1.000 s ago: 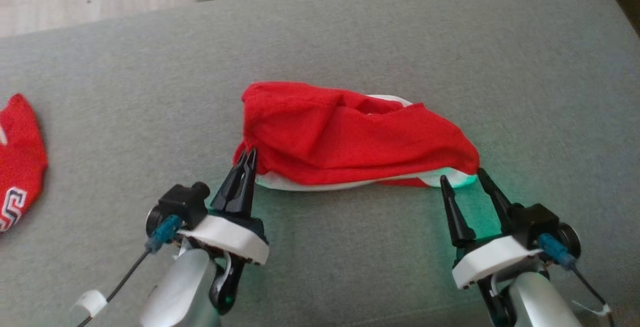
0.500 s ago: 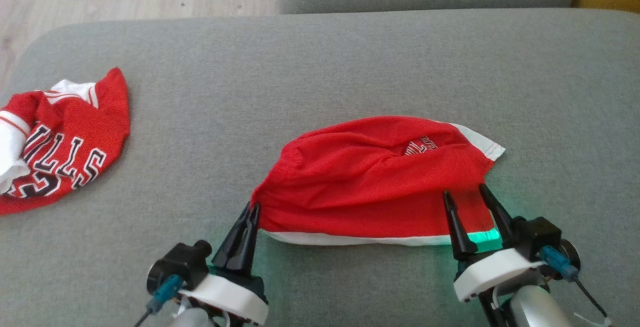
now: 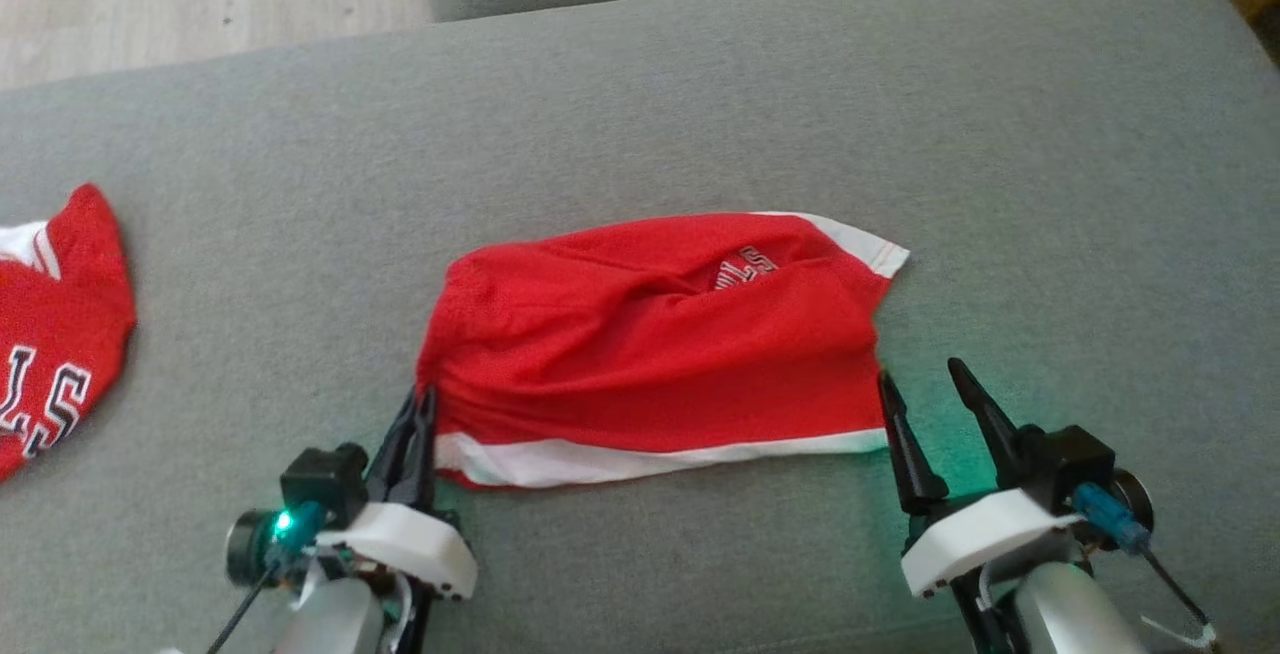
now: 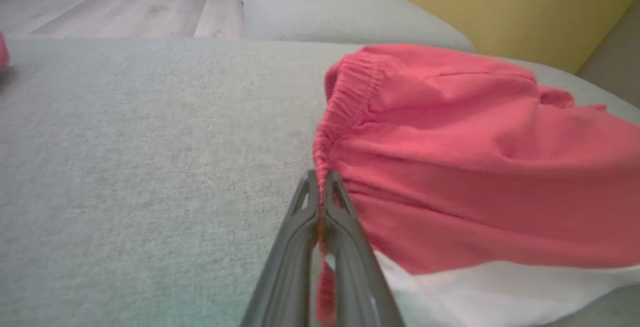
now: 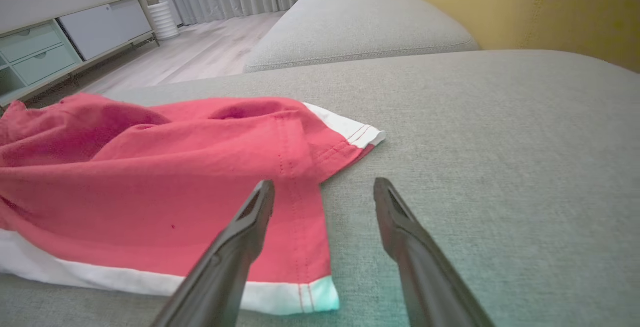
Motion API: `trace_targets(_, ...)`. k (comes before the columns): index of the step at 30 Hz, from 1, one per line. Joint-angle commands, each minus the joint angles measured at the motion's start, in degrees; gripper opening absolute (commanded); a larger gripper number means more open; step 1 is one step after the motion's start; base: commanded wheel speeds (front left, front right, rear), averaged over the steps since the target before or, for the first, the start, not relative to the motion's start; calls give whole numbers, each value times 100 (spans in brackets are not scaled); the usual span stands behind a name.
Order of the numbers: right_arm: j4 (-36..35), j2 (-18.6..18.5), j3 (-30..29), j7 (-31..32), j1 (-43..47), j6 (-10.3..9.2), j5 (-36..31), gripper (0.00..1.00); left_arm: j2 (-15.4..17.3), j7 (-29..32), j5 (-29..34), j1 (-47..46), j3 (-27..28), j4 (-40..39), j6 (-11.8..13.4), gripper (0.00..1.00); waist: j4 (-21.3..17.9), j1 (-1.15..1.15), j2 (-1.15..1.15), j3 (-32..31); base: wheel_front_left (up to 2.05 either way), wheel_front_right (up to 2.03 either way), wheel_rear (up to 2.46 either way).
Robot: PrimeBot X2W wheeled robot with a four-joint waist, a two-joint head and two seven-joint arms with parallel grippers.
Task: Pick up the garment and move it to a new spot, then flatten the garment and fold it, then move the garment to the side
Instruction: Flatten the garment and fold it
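1. Garment [image 3: 650, 354] grip first: the left end effector [image 3: 420, 404] is clamped together on the elastic waistband at the garment's near-left corner.
2. The right end effector [image 3: 918, 374] stands with its jaws apart, holding nothing, just beside the garment's right hem. I cannot tell whether its left finger touches that edge.
3. The garment lies rumpled on the grey sofa cushion [image 3: 1050, 184], its long axis running left to right between the two end effectors.
4. Judgement: the free near-right corner lies just left of the right end effector, so that arm is nearer for the next grasp.
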Motion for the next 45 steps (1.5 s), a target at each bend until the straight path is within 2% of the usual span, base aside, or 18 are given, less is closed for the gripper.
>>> trace_targets(1, -166, -12, 148, -79, -181, -4, 14, 100, 47, -31, 108, -202, 314, 43, 145, 12, -87, 0, 0, -68, 0, 0, 0)
trace_targets(2, -166, -12, 148, -79, -181, -4, 14, 100, 47, -31, 108, -202, 314, 43, 145, 12, -87, 0, 0, -68, 0, 0, 0)
trace_targets(3, -181, -12, 138, -79, -155, -4, 22, 100, 44, -31, 227, -191, 445, 114, 314, 73, -94, 0, 0, -149, 0, 0, 0)
trace_targets(4, -193, -12, 131, -79, -138, -4, 27, 100, 49, -31, 297, -159, 492, 129, 380, 100, -88, 0, 0, -193, 0, 0, 0)
trace_targets(9, -222, -12, 106, -79, 15, -4, 48, 100, 56, -31, 590, 228, 825, -216, 673, 100, 22, 0, 0, -494, 0, 0, 0)
trace_targets(14, -185, -12, 139, -79, 142, -4, 63, 100, 130, -31, 970, 870, 1041, -761, 837, 100, 160, 0, 0, -725, 0, 0, 0)
trace_targets(23, 122, -12, 122, -79, 326, -4, 97, 100, 75, -31, 1305, 1725, 1143, -1351, 784, 100, 362, 0, 0, -940, 0, 0, 0)
trace_targets(37, 1456, -11, -100, -79, -84, -4, 374, 100, -92, -31, 1406, 1592, 955, -1229, 507, 100, 674, 0, 0, -715, 0, 0, 0)
trace_targets(45, 1570, -11, -63, -79, -199, -4, 545, 100, -108, -31, 1444, 1554, 985, -1255, 451, 100, 771, 0, 0, -647, 0, 0, 0)
